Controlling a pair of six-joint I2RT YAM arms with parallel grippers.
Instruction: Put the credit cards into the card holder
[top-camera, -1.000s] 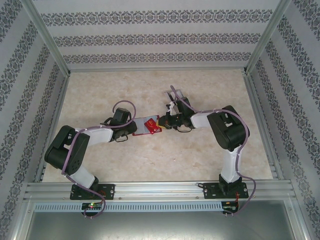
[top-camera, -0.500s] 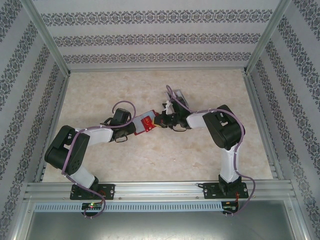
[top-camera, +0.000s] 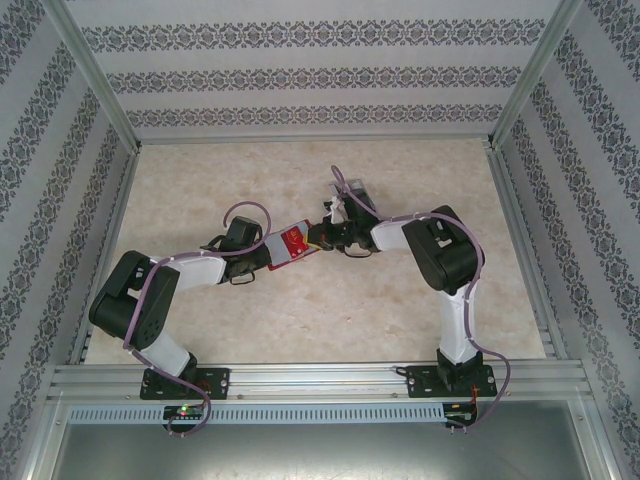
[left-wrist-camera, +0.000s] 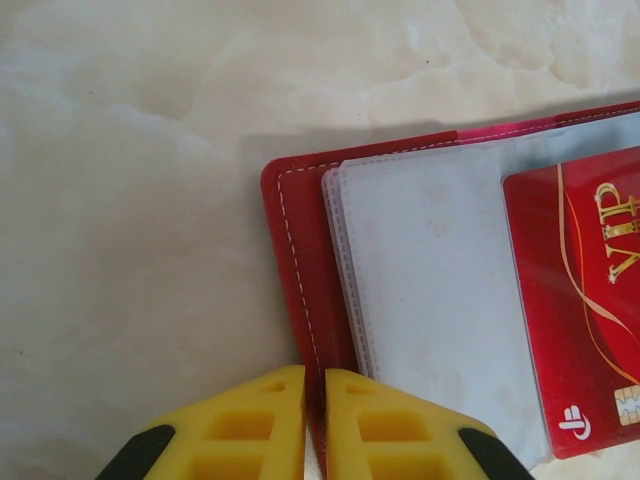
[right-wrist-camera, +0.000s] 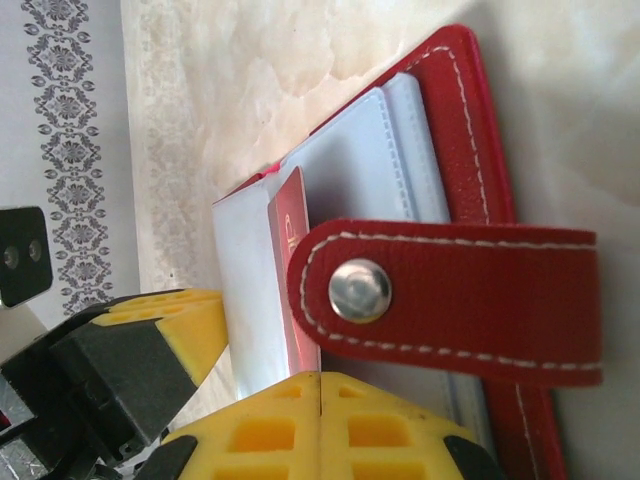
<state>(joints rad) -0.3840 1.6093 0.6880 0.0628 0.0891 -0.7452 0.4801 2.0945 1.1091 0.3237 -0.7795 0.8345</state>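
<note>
Red leather-like card holder (left-wrist-camera: 300, 260) open on the pale marbled table (left-wrist-camera: 130, 200), straight ahead of the left pincer (left-wrist-camera: 314, 420) and stretching off to its right. Left pincer all but pressed together, only a hairline slit between its yellow tips, pinching the stitched red cover edge of the card holder. Just right of those tips, a stack of clear sleeves (left-wrist-camera: 430, 300); further right again, a red card (left-wrist-camera: 570, 300) with gold lettering and a chip, flat against the sleeves, inside one or on top, cannot tell. Right pincer (right-wrist-camera: 320, 400) pressed tight together, no gap between its yellow tips. Directly ahead of them, the card holder's red snap tab (right-wrist-camera: 480, 300) with a metal stud (right-wrist-camera: 360, 290), lying crosswise. Left of the tab, the red card edge-on against the sleeves, its near end running down to the right pincer's tips; gripped or merely touched, cannot tell. From above, card holder between the two pincers, left pincer touching its left end, right pincer at its right end
</note>
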